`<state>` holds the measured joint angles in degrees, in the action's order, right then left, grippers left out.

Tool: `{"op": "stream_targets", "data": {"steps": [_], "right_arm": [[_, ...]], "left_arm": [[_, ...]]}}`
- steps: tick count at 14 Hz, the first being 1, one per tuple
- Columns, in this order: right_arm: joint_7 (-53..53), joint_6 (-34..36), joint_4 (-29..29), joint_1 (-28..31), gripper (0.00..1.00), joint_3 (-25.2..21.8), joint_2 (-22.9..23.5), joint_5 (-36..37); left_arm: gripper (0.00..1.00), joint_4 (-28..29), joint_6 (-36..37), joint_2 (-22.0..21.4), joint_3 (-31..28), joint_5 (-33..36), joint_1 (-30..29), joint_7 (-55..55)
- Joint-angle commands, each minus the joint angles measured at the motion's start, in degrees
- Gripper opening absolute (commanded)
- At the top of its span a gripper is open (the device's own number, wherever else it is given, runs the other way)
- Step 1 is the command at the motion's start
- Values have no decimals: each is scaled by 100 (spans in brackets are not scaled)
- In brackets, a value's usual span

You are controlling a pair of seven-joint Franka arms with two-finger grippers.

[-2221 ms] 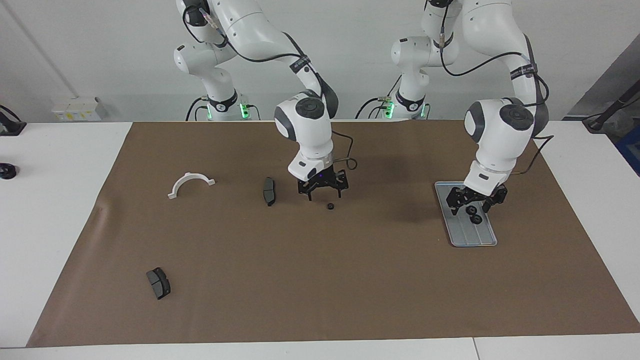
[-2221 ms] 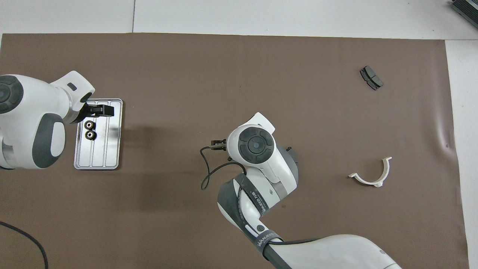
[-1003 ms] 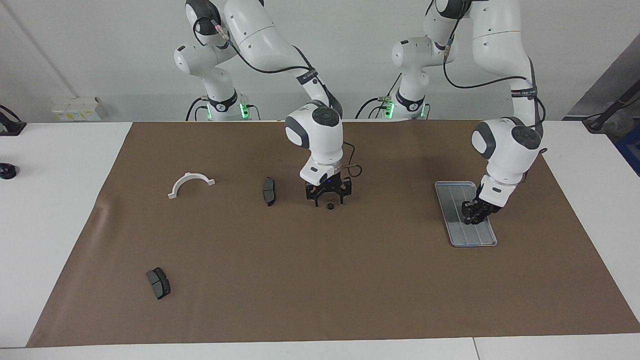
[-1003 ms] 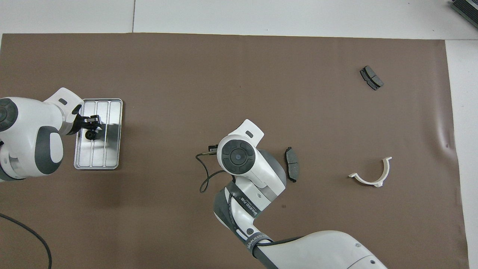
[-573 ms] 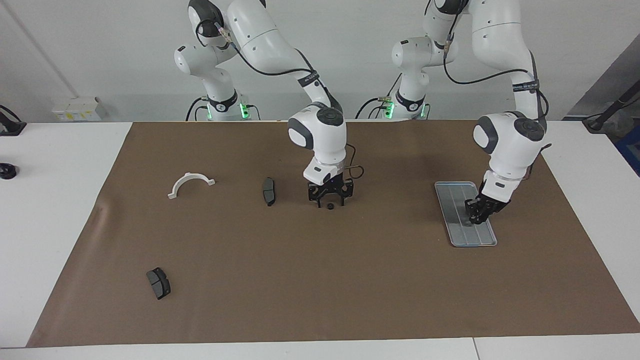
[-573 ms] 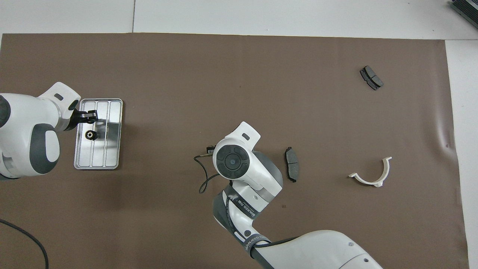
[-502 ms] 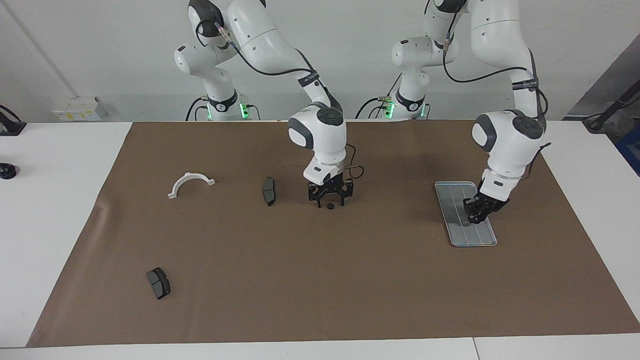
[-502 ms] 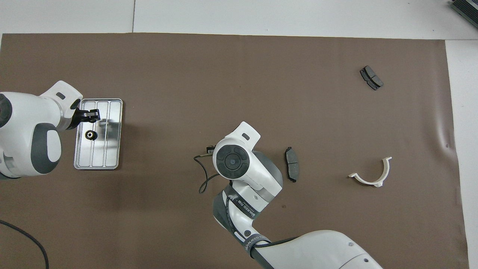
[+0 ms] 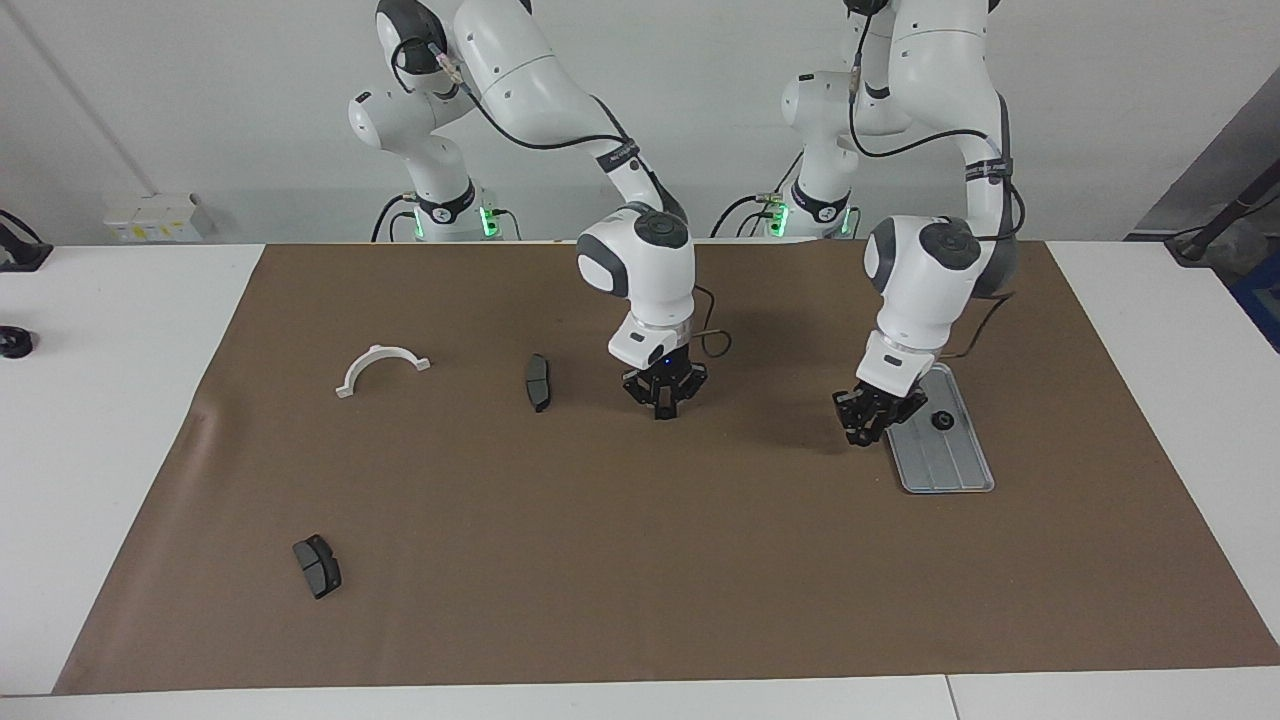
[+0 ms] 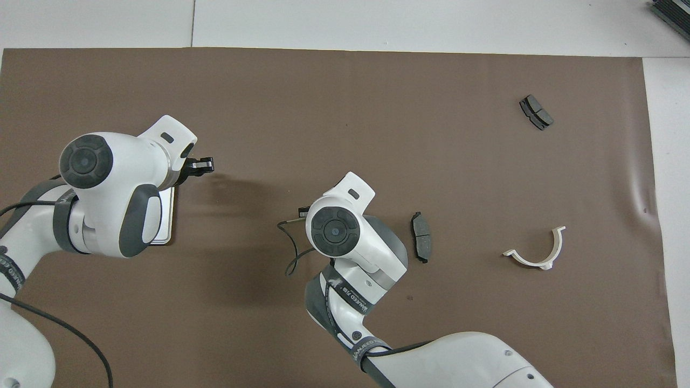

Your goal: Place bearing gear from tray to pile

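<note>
A small black round bearing gear [image 9: 940, 420] lies in the flat grey ridged metal tray [image 9: 950, 470], in the half nearer to me; the tray sits on the brown paper mat [image 9: 600, 560] toward my left arm's end of the table, and from overhead my own left arm covers all but a strip of it [image 10: 168, 215]; my left gripper [image 9: 866, 425] [image 10: 204, 165] hangs low over the mat just beside the tray's long edge, fingers drawn close together, and I cannot tell whether anything is pinched between them; my right gripper [image 9: 661, 405] points straight down at the middle of the mat, its tips a little apart close to the paper, hidden from overhead by its own wrist; a dark grey curved brake pad [image 9: 538, 382] [image 10: 421, 244] lies near it toward my right arm's end; a white plastic half-ring bracket [image 9: 381, 368] [image 10: 536, 253] lies closer still to that end; a second dark grey brake pad [image 9: 317, 566] [image 10: 536, 112] lies much farther from me.
</note>
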<state>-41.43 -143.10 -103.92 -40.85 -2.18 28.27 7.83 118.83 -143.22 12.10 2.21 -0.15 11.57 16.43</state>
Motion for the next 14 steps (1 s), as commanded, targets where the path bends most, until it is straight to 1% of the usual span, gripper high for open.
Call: {"op": "stream_targets", "data": {"steps": [1, 2, 4, 5, 7, 8, 10, 11, 12, 13, 14], "right_arm": [[-172, -7, 47, 77, 0, -37, 65, 113], [-146, 150, 47, 173, 0, -72, -118, 104], [90, 510, -40, 637, 0, -54, -609, 104], [283, 764, -76, 892, 0, -54, -856, 96], [783, 1152, -85, 1428, 0, -54, -1147, 26], [1160, 1231, -93, 1752, 0, -46, -1192, 16], [1811, 1145, -146, 2377, 0, -37, -1175, -71], [2162, 1101, -146, 2623, 0, -46, -1131, -263], [2436, 996, -138, 2817, 0, -46, -1070, -482], [2612, 847, -138, 3019, 0, -46, -991, -650], [2771, 785, -138, 3169, 0, -46, -929, -739]], "left_arm": [[0, -211, 128, 135, -98, -38, 520, 561], [0, -255, 128, 222, -98, -29, 731, 737], [0, -316, 110, 311, -98, -29, 1135, 1045], [0, -447, 127, 459, -98, -29, 1329, 1195], [0, -668, 128, 670, -98, -29, 1759, 1590], [0, -686, 128, 680, -89, -29, 1944, 1661], [0, -677, 49, 724, -72, -37, 2287, 1854], [0, -660, 14, 733, -54, -38, 2376, 1864], [3, -564, 48, 715, -62, -38, 2672, 1855], [28, -467, 31, 698, -54, -38, 2789, 1829], [65, -457, -13, 689, -54, -38, 2833, 1785]]}}
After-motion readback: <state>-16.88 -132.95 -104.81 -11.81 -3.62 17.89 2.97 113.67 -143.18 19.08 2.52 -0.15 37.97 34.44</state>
